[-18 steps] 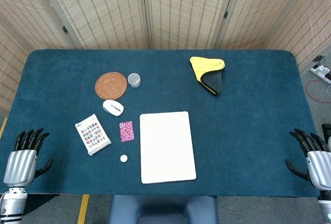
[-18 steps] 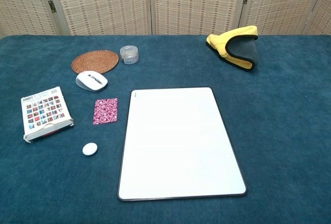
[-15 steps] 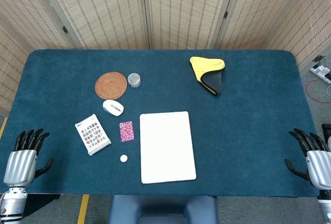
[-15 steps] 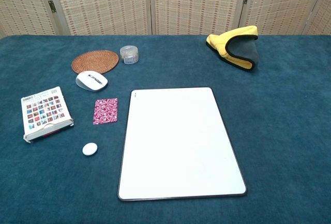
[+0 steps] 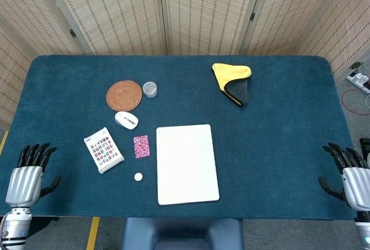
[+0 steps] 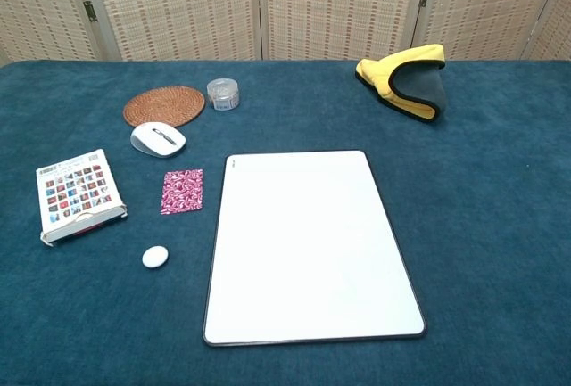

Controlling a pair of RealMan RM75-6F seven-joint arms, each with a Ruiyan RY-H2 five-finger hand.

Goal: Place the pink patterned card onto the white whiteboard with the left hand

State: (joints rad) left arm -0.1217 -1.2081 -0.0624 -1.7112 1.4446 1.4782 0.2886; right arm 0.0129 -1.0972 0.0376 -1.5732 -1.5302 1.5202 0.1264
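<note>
At the far left, at the near edge of the blue cloth-covered table (image 5: 277,117), the left hand (image 5: 24,181) waits with its fingers apart and slightly bent, and it holds nothing. Going right, I see a white box with a grid of small colourful pictures on its top (image 6: 77,193); it is closed, so what is in it I cannot tell. Behind it lie a round woven brown coaster (image 6: 164,105) and a white computer mouse (image 6: 157,139), and nearer to me a small white oval pebble-like piece (image 6: 155,257). A small round clear container (image 6: 224,94) stands beside the coaster; its content is too small to see. Then comes the pink patterned card (image 6: 182,192), flat on the cloth, just beside the left edge of the white whiteboard with a dark rim (image 6: 308,245) but not touching it. I think the step in hand is the reach, not yet begun. To do it well, the left hand should come over the card between the box and the board, because a flat thin card on soft cloth is hard to pinch; lifting one edge first may help. The way to the board is short, so a low carry is enough. Further right and back lies a folded yellow and grey cloth (image 6: 406,80). At the far right the right hand (image 5: 354,182) rests with its fingers spread too, holding nothing.
</note>
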